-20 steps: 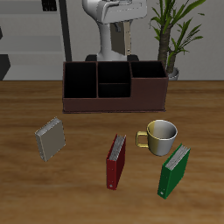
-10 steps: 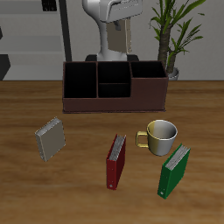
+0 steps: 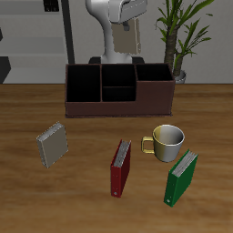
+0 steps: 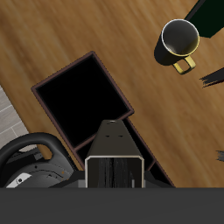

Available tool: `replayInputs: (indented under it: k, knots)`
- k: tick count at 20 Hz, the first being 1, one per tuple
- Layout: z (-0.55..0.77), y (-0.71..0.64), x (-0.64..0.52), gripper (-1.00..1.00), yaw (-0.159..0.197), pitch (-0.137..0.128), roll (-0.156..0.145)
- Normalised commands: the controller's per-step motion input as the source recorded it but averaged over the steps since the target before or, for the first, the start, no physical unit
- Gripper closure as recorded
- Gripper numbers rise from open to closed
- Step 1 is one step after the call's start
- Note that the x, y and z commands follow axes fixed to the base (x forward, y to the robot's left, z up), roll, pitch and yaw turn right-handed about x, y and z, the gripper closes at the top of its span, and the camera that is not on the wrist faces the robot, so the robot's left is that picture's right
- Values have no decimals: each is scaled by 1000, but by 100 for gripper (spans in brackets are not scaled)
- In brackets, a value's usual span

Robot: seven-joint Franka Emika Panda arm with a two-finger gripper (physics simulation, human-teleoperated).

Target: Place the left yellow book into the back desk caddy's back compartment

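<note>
- Only the arm's white upper body and the tan book in its claw have shifted a little against the shelf behind them since a second ago; they are high up, at the far side of the table, behind the caddy.
- Nothing on the table has moved: every book, the mug and the caddy sit where they were, but I judge the task to be well under way, with the book already in my claw.
- My gripper (image 4: pixel 217 117) shows in the wrist view as a dark shape at the bottom centre. I read the claw as closed on the tan book.
- The left yellow book (image 3: pixel 53 144), the tan one, hangs from my claw behind the caddy. It is gripped between the claw's fingers.
- The back desk caddy (image 3: pixel 118 107) is a long, low, dark-brown box at the far side of the table. It has a big bin at each end and a divided middle.
- I take the target to be the farther cell of that middle section (image 3: pixel 116 75). It looks dark and I see nothing in it.
- A red book (image 3: pixel 120 168) and a green book (image 3: pixel 180 177) stand nearer the front edge, with a yellow mug (image 3: pixel 169 142) between them and farther back.
- Looking straight down, the wrist view shows the caddy's end bin, the mug and the held book.
- My next move must carry the book forward over the caddy and down into the target cell.
</note>
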Motion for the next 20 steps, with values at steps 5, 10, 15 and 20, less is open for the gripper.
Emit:
replayInputs:
  k: [5,10,15,20]
  knots:
    - [-157,37,-72,100,154,33,5]
    - [-113,-29,-67,100,90,24,-12]
    - [-60,-126,-167,100,112,16,-25]
    - [-13,-99,-71,100,104,-4,-28]
